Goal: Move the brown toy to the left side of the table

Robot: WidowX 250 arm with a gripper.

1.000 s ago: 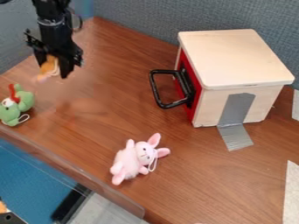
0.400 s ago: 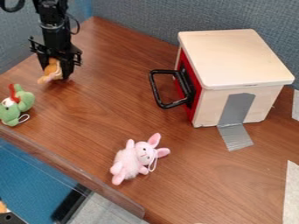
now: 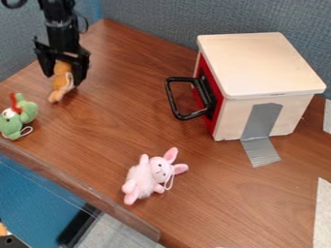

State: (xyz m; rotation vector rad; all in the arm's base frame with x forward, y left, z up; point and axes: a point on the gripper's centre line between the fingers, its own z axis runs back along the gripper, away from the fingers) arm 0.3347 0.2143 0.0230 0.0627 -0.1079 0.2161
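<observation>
Camera view: the brown toy (image 3: 61,87), long axis steep, points down and slightly left between the pincer's (image 3: 63,80) parted fingers.

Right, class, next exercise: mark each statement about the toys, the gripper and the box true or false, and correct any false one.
1. The pink toy rabbit lies on the table. True.
2. The green toy is nearer the wooden box than the rabbit is. False: the rabbit is nearer.
3. The brown toy is at the gripper. True.
4. The box's handle is white. False: it is black.
5. Grey tape runs from box to table. True.
</observation>
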